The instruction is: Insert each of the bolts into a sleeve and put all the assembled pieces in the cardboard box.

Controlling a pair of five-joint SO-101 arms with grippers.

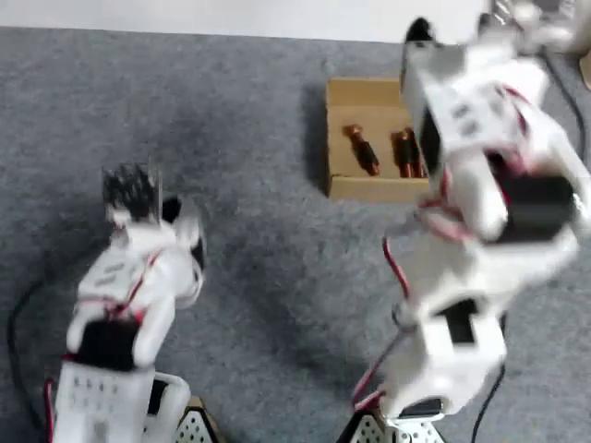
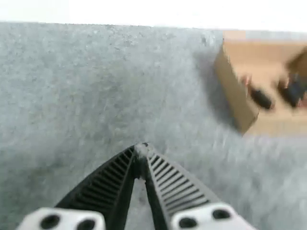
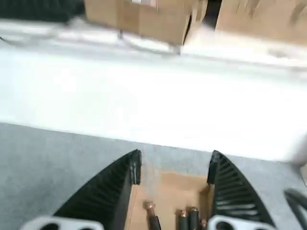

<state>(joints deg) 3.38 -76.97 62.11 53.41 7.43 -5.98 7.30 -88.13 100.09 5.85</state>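
The cardboard box [image 1: 369, 189] sits on the grey mat at the back, right of centre. Inside it lie copper-and-black assembled pieces: one [image 1: 362, 149] toward the box's left, three more [image 1: 407, 153] beside it. My right arm hangs over the box's right side; in its wrist view the right gripper [image 3: 173, 165] stands open above the box [image 3: 168, 191] with the pieces [image 3: 188, 218] below and nothing held. My left gripper [image 1: 132, 187] rests over the mat at the left, shut and empty, its tips [image 2: 142, 149] together. The box [image 2: 235, 96] lies well away from it, with pieces [image 2: 261, 98] inside.
Grey mat [image 1: 259, 258] covers the table, with open room between the two arms. A pale floor strip and cardboard cartons [image 3: 144, 19] lie beyond the mat's far edge. Both arm bases stand at the near edge.
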